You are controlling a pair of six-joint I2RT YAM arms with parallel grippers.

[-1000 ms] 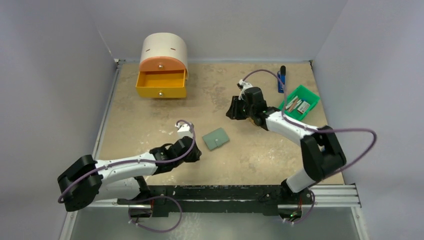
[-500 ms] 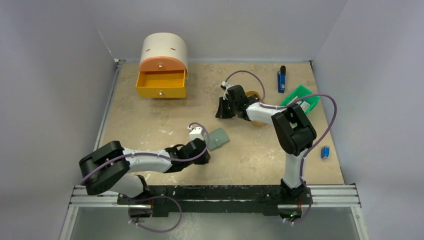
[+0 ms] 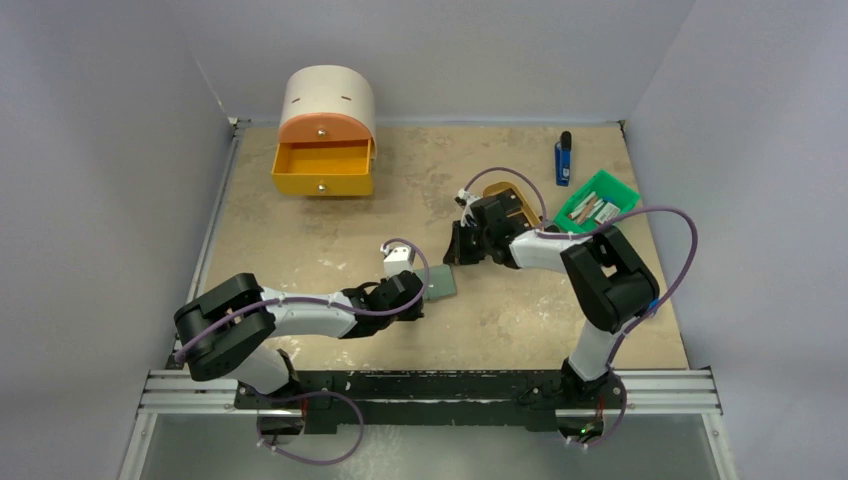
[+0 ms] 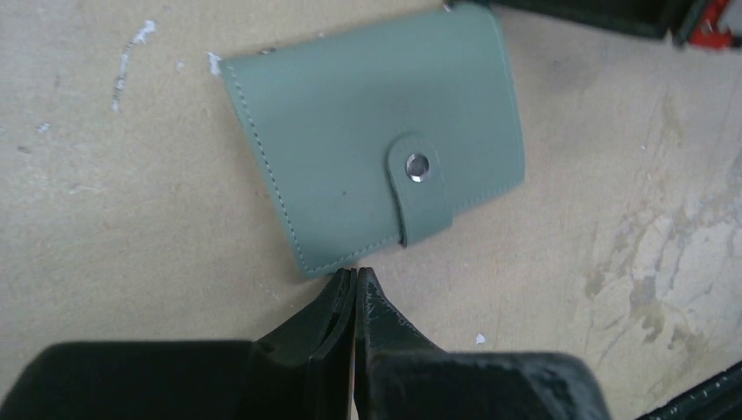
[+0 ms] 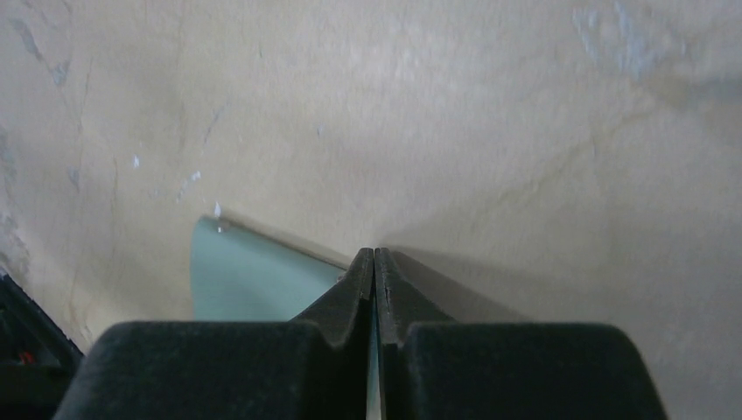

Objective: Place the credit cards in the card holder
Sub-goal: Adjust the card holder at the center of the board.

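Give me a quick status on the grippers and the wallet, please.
Left gripper shut, tips at wallet edge. Right gripper shut at its far corner. Wallet flat, snapped closed. Nothing blocking.

I see plain pale grey walls [image 3: 450, 50] on three sides of the beige, scuffed surface [image 3: 300, 240], under even light.

The right gripper [image 5: 374, 255] is squeezed tight. Its tips are just beside the green card holder [image 5: 254, 284] on the table [image 5: 455, 114].
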